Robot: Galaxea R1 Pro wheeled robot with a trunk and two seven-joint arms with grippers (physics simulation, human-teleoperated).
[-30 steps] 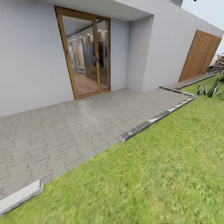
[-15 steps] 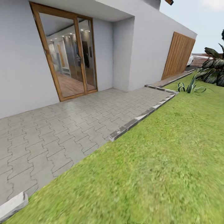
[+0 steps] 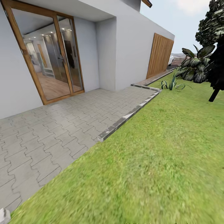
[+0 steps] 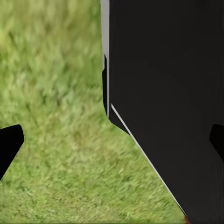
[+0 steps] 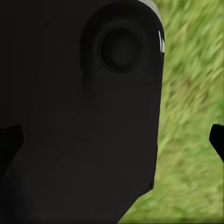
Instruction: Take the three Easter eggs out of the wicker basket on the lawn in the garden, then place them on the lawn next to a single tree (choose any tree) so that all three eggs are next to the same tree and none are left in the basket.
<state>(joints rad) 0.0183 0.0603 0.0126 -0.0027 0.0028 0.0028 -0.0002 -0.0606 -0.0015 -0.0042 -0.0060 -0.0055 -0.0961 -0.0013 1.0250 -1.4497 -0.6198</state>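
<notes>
Your left gripper (image 4: 112, 142) hangs over the lawn (image 4: 56, 140) with its fingertips (image 4: 9, 144) showing at opposite edges of the wrist view, so the jaws stand wide apart with nothing between them; a black body panel (image 4: 168, 93) of the robot blocks much of that view. Your right gripper (image 5: 112, 140) is spread just as wide and holds nothing, with a dark robot part (image 5: 79, 116) in front of it and grass beside.

From the head view, grass (image 3: 161, 161) lies nearest you and stretches ahead to the right. To your left a grey paved patio (image 3: 56, 127) runs up to the white house (image 3: 124, 46), edged by a stone kerb (image 3: 124, 119). A glass door (image 3: 46, 56) with a wooden frame stands at the patio's far side. Farther off are a wooden door (image 3: 160, 56), leafy plants (image 3: 194, 67) and a dark-foliaged tree (image 3: 214, 46). The eggs and basket cannot be seen here.
</notes>
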